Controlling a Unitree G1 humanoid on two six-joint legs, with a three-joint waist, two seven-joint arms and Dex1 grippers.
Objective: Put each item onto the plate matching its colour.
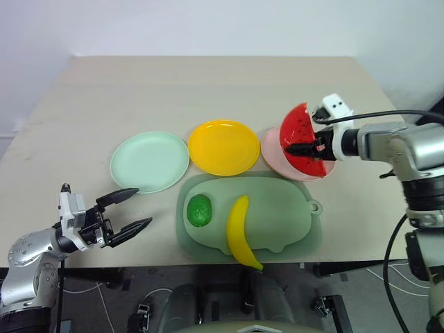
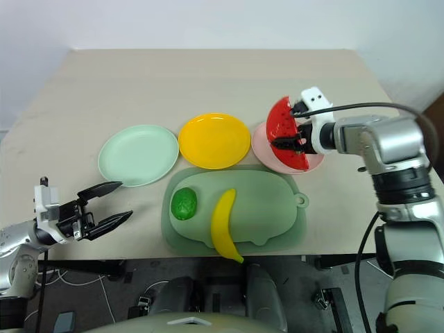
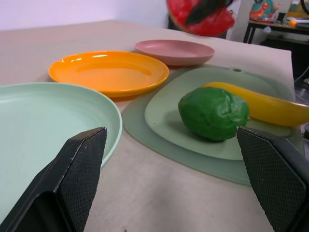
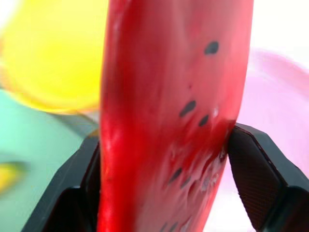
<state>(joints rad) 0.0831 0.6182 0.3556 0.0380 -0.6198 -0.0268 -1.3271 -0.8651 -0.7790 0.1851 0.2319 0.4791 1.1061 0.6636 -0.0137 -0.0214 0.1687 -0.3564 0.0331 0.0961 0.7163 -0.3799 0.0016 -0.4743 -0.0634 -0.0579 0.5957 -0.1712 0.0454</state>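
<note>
Two claws: right claw (image 1: 310, 147) clamps watermelon wedge (image 1: 300, 139) above pink plate (image 1: 272, 149), left claw (image 1: 133, 209) gapes empty.

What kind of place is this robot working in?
Probably a lab or test room: a plain beige table against a bare white wall, toy food and coloured plates laid out, loose cables on the floor.

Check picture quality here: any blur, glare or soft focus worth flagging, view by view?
Right wrist view: the red watermelon wedge sits so close that it is soft, and the plates behind are smeared blobs. Left wrist view: the bumpy green round vegetable is sharp; the glossy yellow-orange plastic plate shows light glare. Left eye view: evenly lit, with only faint shadows.
</note>
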